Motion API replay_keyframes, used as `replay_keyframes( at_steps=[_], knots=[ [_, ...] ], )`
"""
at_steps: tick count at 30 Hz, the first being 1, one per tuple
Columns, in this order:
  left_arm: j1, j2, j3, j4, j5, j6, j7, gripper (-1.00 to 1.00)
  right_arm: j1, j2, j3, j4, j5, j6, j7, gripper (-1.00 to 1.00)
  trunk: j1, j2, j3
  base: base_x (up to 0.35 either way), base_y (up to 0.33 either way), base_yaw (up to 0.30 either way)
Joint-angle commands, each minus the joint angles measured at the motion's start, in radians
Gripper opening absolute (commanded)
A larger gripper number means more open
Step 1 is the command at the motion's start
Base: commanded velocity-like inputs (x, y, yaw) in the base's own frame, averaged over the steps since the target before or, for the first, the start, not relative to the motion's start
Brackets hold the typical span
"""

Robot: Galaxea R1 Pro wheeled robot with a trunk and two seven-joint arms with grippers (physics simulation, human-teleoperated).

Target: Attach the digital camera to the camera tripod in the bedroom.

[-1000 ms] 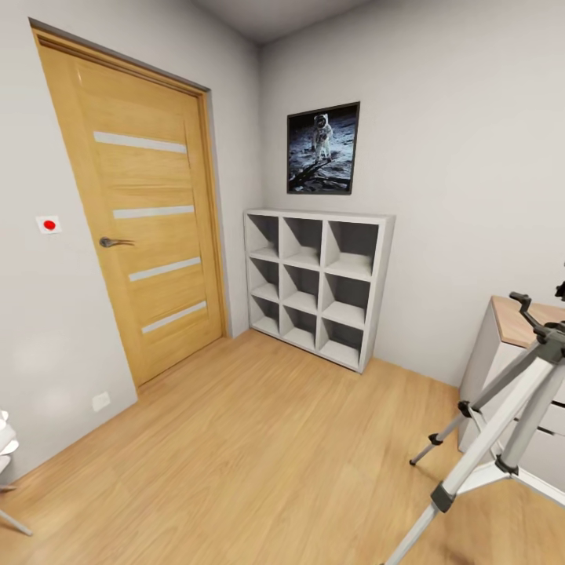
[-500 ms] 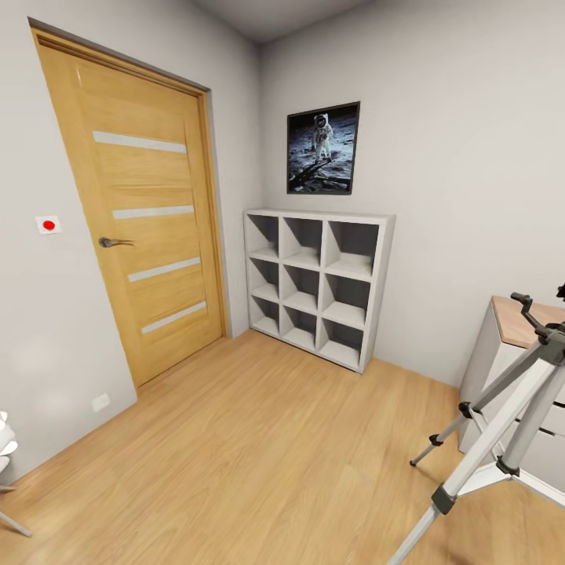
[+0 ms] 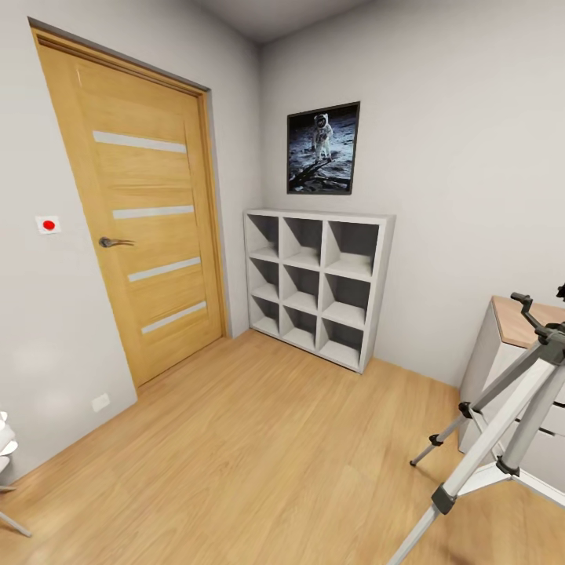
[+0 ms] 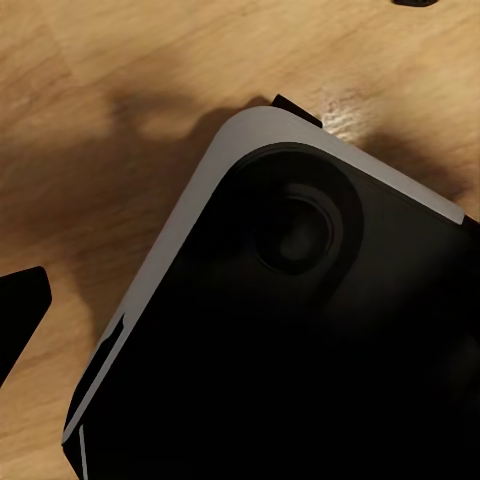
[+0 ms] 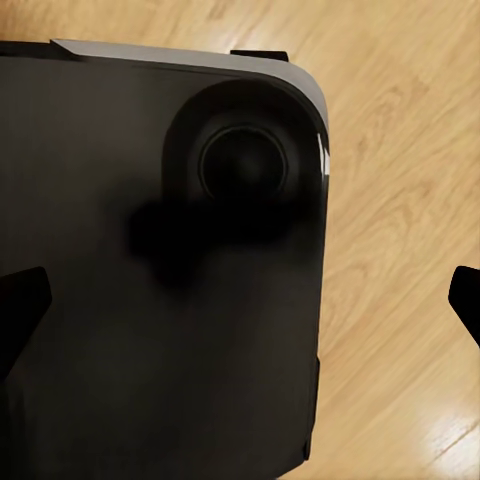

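- White nine-cube shelf (image 3: pixel 318 284) stands against the far wall, its visible cubes bare.
- Camera tripod (image 3: pixel 502 439) stands beside the wood-topped dresser (image 3: pixel 514 345).
- Open wood floor (image 3: pixel 259 447) stretches from the oak door (image 3: pixel 137 212) to the tripod.
- Right jaws (image 5: pixel 240 295) spread wide over the robot's dark base (image 5: pixel 150 250), grasping nothing.
- Left jaws: cannot tell.

You get an evenly bright, sharp room with bowed edges, while soft shadows dim the wood floor (image 4: pixel 120 120).
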Motion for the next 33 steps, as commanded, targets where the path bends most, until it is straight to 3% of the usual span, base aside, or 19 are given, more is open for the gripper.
replay_keyframes(
  at_steps=[1,18,33],
  knots=[
    [0.0,0.0,-0.002,-0.001,0.008,-0.002,0.001,1.0,0.0,0.0,0.001,0.0,0.001,-0.003,0.0,1.0,0.0,0.0,-0.001,0.0,0.0,0.033],
    [0.0,0.0,-0.002,-0.001,0.008,-0.002,0.001,1.0,0.0,-0.001,0.001,0.0,0.001,-0.004,0.0,1.0,0.0,0.0,-0.001,0.0,0.0,0.215],
    [0.0,0.0,-0.001,-0.001,0.008,-0.002,0.001,1.0,0.0,-0.001,0.001,0.0,0.001,-0.003,0.0,1.0,0.0,0.0,-0.001,0.0,0.0,0.023]
  ],
)
